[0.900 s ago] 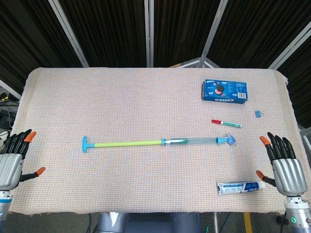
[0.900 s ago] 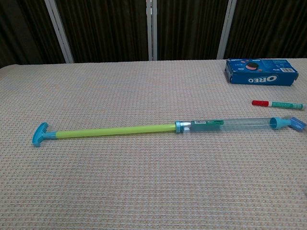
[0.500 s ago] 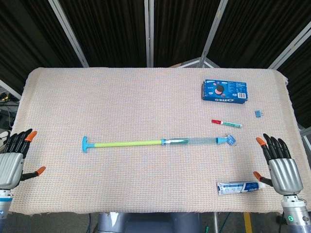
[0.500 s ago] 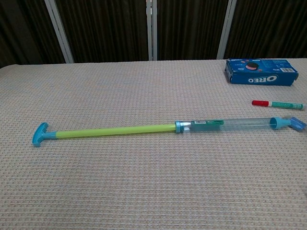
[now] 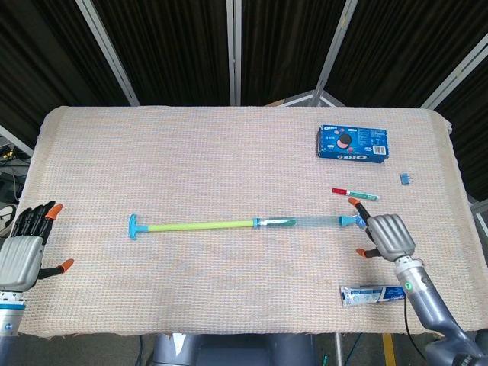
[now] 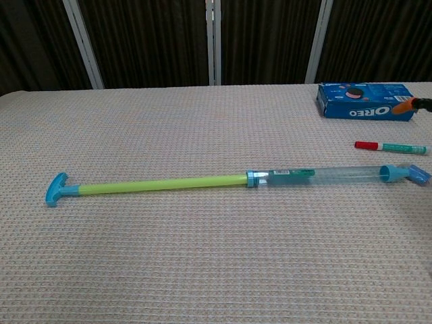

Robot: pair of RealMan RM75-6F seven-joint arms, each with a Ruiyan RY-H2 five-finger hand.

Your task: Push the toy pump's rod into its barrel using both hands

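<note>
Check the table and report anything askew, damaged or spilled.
Nothing stands out. The toy pump lies flat with its green rod pulled out of the clear barrel, as the task expects. The Oreo box, marker, clip and tube lie intact, and nothing is spilled.

Pump (image 5: 248, 223) lying flat across table middle, running left-right. Yellow-green rod (image 5: 202, 225) sticking fully out of barrel, blue T-handle (image 5: 133, 226) capping left end. Clear barrel (image 5: 305, 222) lying to right, blue collar at rod joint, blue nozzle (image 6: 405, 174) pointing right, green label with barcode showing.
</note>
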